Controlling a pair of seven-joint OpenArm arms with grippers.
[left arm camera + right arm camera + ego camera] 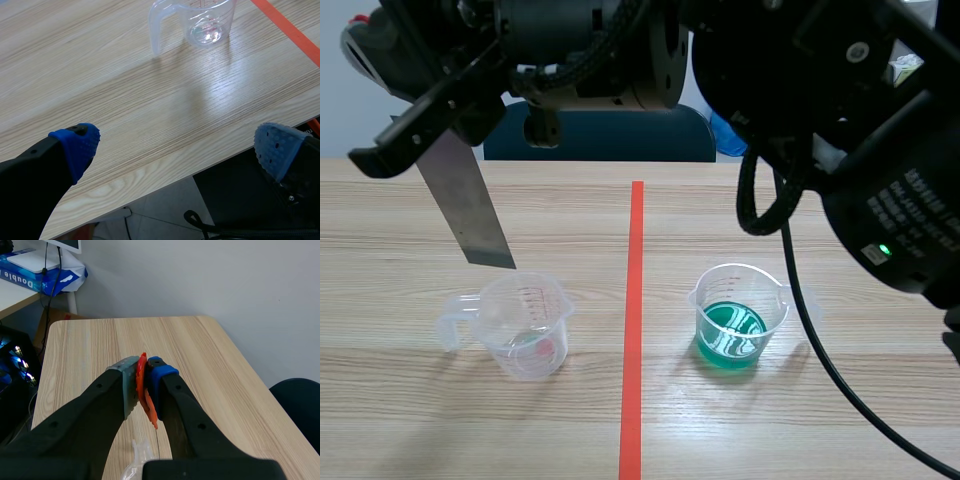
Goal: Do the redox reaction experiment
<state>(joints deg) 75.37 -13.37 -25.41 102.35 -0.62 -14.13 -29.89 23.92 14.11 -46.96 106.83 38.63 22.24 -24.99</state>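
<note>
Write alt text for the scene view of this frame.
The right tool, raised, holds a grey metal strip slanting down toward a clear measuring cup left of the orange tape line. Right of the line, a second clear cup holds green liquid on the wooden table.

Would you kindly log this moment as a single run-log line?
right pincer: shut on metal strip, above clear cup | left pincer: open, over table edge | green-liquid cup: untouched

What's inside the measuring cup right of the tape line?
The measuring cup holds green liquid in its lower part, with nothing floating in it. The liquid's colour and glare hide whether anything small lies on the bottom.
</note>
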